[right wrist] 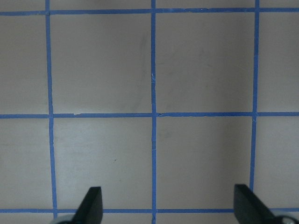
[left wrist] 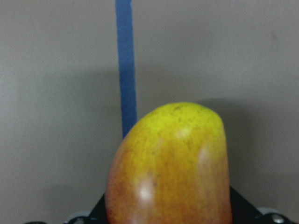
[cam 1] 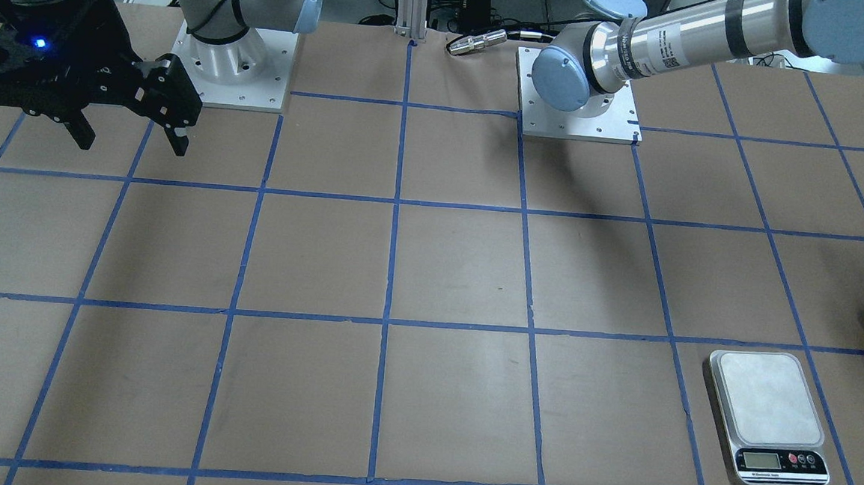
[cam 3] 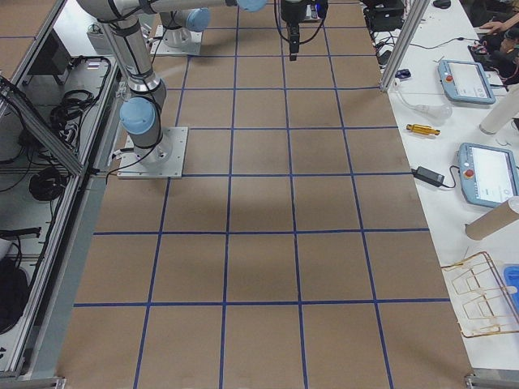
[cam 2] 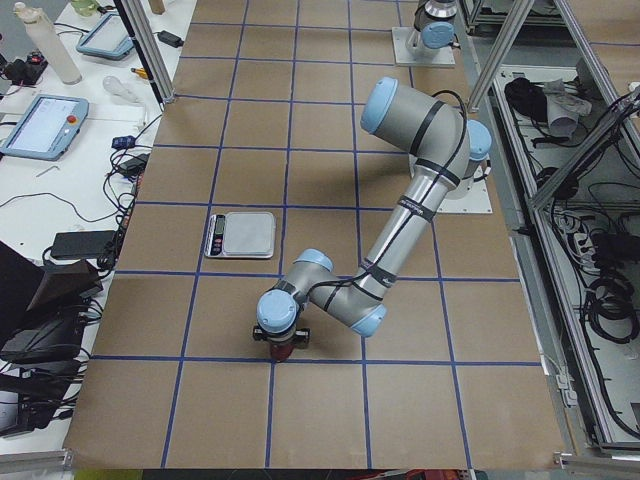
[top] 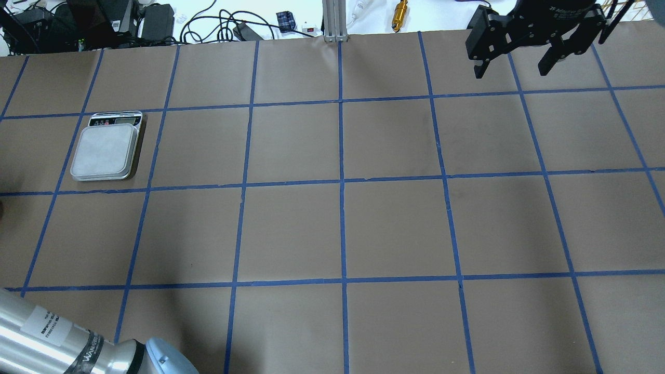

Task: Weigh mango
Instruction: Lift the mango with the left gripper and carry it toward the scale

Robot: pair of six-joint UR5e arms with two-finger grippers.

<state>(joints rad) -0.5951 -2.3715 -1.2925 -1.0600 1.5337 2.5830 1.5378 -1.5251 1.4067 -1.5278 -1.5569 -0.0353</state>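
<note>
Plainly, the mango point(left wrist: 170, 163) points with its yellow end toward the wrist camera's side, and its red-orange end points the other way. Its long axis runs bottom to top in the left wrist view, crosswise to the line between the two fingers point(left wrist: 99, 213). Only dark slivers of those fingers show, low in that view, close against both flanks of the fruit. The left gripper point(cam 2: 280, 341) is thus closed partway on the mango, with the fruit deep between its fingers and filling the gap. A soft shadow lies on the table point(top: 395, 223) behind the fruit, and a blue tape line runs straight on past its yellow tip.

In the front view the mango shows only at the edge, with its yellow end turned toward the table's middle. It is off the scale point(cam 1: 766, 417), near it but apart, on the robot's left of it and a little to the robot's side. The scale's display end faces away from the robot.

The right gripper point(top: 510, 71) hangs above the table with its fingers spread wide and nothing between them. It is well apart from the scale, toward the other end of the table.
</note>
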